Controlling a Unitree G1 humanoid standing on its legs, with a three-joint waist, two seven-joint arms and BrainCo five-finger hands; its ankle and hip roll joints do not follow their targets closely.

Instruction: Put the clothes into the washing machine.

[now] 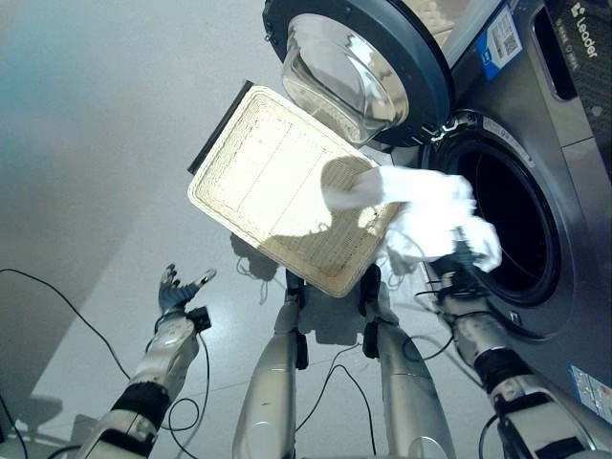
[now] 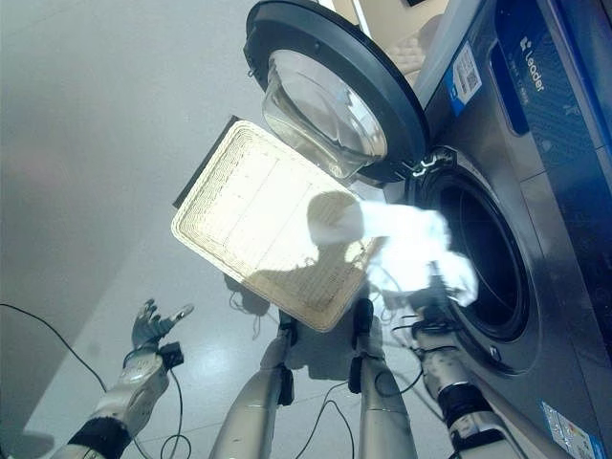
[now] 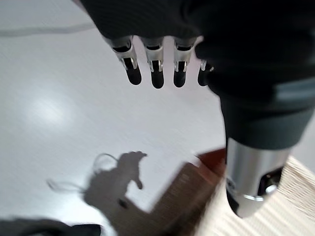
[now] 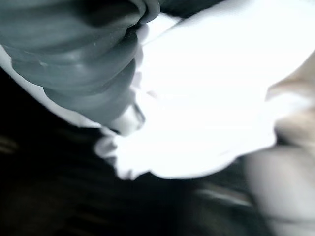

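Holding a white garment (image 1: 430, 215) up at the washing machine (image 1: 564, 182), the right robot hand (image 1: 463, 260) sits at the cloth's lower end, mostly buried in the folds. Dark fingertips show against the white and the cloth hangs from that hand, so I judge it gripped.

From the right robot hand, the garment's long axis runs up and away toward the wicker basket (image 1: 277, 182), where one end trails onto the weave. The bunched end lies just beside the hand, at the rim of the drum opening (image 1: 512, 225), which is right next to the hand on its far side. Door (image 1: 359, 62) stands swung open above.

Left robot hand (image 1: 177, 290) hangs well apart, low over the floor (image 1: 86, 143), fingers spread, empty. Right hand is far nearer.

Judgement: next move is a short push into the drum, trailing end to follow.
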